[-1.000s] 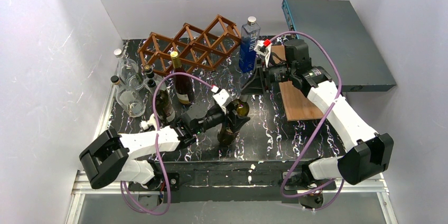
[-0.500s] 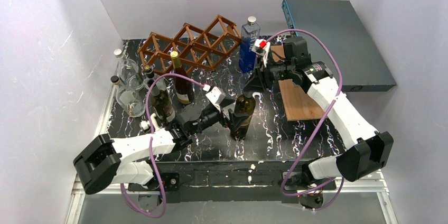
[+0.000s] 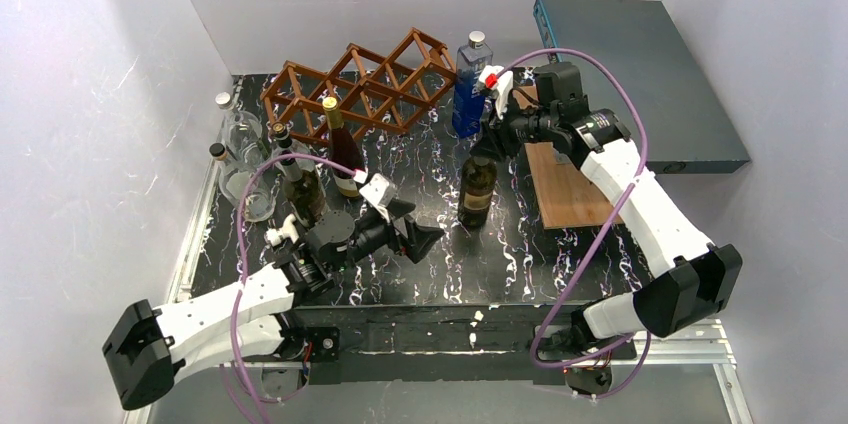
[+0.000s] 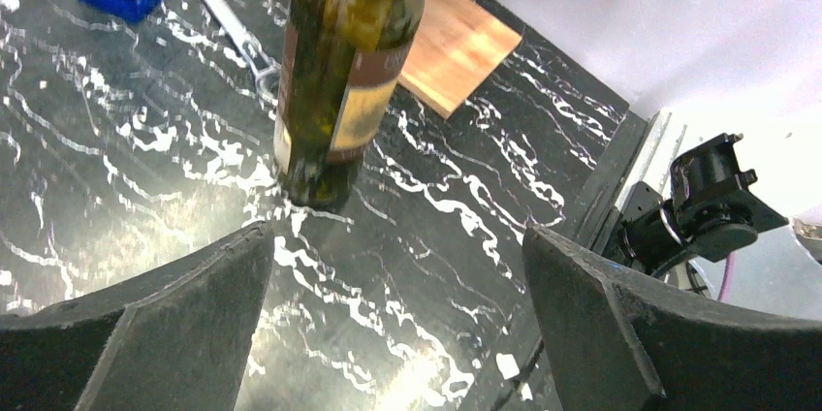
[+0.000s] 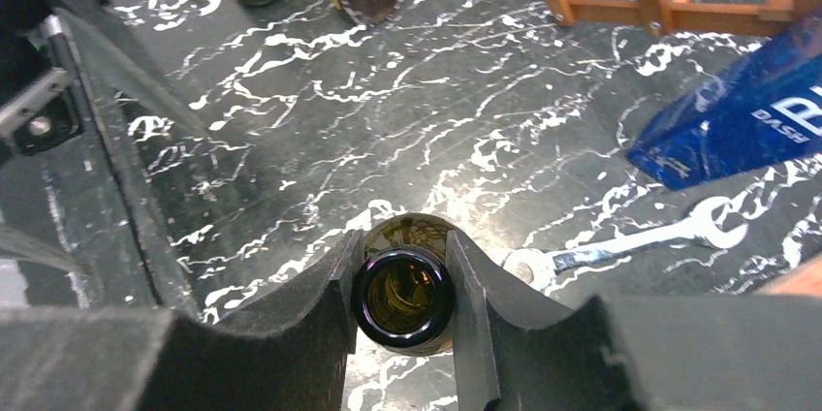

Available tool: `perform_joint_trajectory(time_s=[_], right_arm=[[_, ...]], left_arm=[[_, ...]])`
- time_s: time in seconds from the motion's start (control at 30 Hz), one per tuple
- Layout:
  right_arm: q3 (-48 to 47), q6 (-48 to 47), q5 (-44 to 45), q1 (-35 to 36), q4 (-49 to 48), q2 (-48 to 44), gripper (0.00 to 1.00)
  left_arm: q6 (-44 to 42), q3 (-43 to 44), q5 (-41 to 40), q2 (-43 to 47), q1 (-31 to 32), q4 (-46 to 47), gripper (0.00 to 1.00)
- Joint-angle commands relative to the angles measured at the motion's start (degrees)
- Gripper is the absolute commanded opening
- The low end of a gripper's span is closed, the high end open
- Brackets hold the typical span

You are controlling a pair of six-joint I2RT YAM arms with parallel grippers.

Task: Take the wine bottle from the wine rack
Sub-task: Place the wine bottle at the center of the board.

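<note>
Your right end effector (image 3: pixel 488 140) clamped the glossy olive-glass wine bottle (image 3: pixel 477 189) at its round neck. Your left end effector (image 3: pixel 418 241) stood open.

Lit brightly and evenly from above. Glares white off the glossy desk (image 4: pixel 417 377) near the wine bottle (image 4: pixel 344 72), with highlights on its shoulder. Casts only soft, short shadows. Slightly blurred in the wrist views' close foreground.

A robot lab test cell: plain white walls (image 3: pixel 120 64) box in a black marbled table (image 3: pixel 520 254) bearing two cabled arms (image 3: pixel 640 204) and a wine rack (image 3: pixel 360 89)
</note>
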State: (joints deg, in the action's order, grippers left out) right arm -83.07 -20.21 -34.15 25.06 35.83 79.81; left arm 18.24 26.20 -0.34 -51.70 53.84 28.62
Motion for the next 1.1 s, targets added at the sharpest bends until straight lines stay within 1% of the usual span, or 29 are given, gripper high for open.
perform_joint_trajectory(time_s=[0.0, 0.17, 0.33, 0.37, 0.5, 0.67, 0.8, 0.9, 0.97, 1.07], right_arm=[[-3.8, -1.6, 5.6, -0.8, -7.3, 0.4, 0.01], [-4.2, -1.1, 8.2, -1.8, -9.9, 1.8, 0.01], [-3.9, 0.2, 10.3, -3.0, -13.2, 2.8, 0.01], [-3.9, 0.5, 10.5, -3.3, -13.6, 3.1, 0.01], [-4.0, 1.3, 9.8, -4.1, -14.6, 3.9, 0.01], [-3.8, 1.0, 3.6, -4.3, -13.6, 2.9, 0.01], [-3.2, -0.7, 2.0, -4.3, -11.8, 1.6, 0.02], [-2.3, -2.0, -0.2, -4.3, -10.7, 0.9, 0.10], [-1.4, -2.8, -1.9, -4.3, -10.0, 0.5, 0.13], [-0.8, -5.1, -3.4, -4.3, -7.9, -0.4, 0.14]], left_arm=[[3.7, 0.3, -1.6, 4.9, -0.4, -10.9, 0.98], [4.8, 3.6, -1.4, 7.6, -0.6, -21.4, 0.98], [5.1, 7.4, -2.9, 9.0, -0.6, -31.8, 0.98], [5.2, 7.7, -3.1, 9.5, -0.6, -32.8, 0.98], [4.8, 7.9, -3.5, 11.6, -0.6, -34.4, 0.98], [4.5, 7.6, -4.3, 13.6, -0.6, -36.0, 0.98], [4.6, 7.5, -4.5, 14.8, -0.6, -36.7, 0.98], [4.4, 7.7, -4.5, 15.2, -0.5, -37.2, 0.98], [4.3, 8.1, -4.3, 15.2, -0.6, -37.6, 0.98], [3.9, 9.1, -4.0, 15.2, -0.6, -38.7, 0.98]])
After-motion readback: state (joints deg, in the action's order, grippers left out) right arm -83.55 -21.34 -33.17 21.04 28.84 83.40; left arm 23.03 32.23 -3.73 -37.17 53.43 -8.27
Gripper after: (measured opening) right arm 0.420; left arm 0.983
